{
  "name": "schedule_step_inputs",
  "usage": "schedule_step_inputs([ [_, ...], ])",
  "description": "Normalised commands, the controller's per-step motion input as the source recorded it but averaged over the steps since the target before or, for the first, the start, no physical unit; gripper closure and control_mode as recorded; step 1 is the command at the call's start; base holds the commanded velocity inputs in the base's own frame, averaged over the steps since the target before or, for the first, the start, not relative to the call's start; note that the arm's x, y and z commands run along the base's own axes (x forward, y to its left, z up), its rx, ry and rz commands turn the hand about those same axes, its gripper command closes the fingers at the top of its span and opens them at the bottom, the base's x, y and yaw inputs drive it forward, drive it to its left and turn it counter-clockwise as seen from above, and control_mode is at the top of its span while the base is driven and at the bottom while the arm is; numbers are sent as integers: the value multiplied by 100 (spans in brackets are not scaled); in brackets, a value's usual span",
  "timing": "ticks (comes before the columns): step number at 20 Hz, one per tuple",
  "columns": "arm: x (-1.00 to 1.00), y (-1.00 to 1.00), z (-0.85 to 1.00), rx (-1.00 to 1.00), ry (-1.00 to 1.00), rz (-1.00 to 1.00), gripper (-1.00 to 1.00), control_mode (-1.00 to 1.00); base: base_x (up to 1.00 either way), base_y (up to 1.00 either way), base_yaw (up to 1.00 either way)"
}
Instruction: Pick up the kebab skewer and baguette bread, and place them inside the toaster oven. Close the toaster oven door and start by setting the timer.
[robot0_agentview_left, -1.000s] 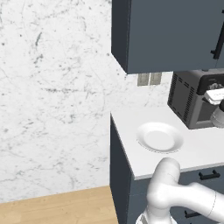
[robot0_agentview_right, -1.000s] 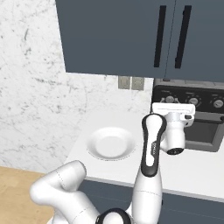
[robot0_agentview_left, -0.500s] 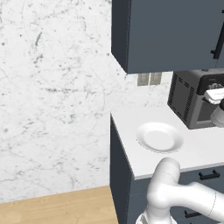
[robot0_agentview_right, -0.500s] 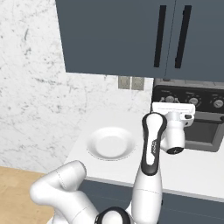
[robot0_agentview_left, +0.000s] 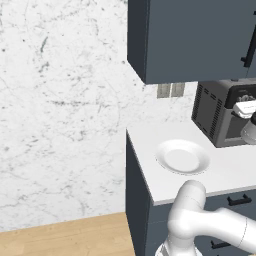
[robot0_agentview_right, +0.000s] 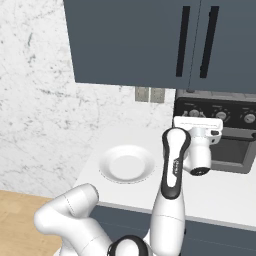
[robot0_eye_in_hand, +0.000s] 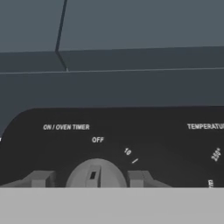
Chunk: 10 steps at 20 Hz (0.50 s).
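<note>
One oven (robot0_agentview_right: 215, 127) is sitting on the counter (robot0_agentview_right: 225, 192), one plate (robot0_agentview_right: 127, 163) lying left of it, two cabinet handles (robot0_agentview_right: 182, 41) hanging above it.

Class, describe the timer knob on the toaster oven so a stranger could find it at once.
Start at the dark grey toaster oven on the white counter, right of the white plate. Along its black control panel, find the words ON / OVEN TIMER. The timer knob is the round grey dial below them, under OFF, flanked by the hand's fingertips.
</note>
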Motion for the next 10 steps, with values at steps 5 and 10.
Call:
schedule_step_inputs([
  [5,30,31,-1,5,0,-21,100,-100,0,0,0],
  [10,24,10,-10,3,0,-20,100,-100,0,0,0],
])
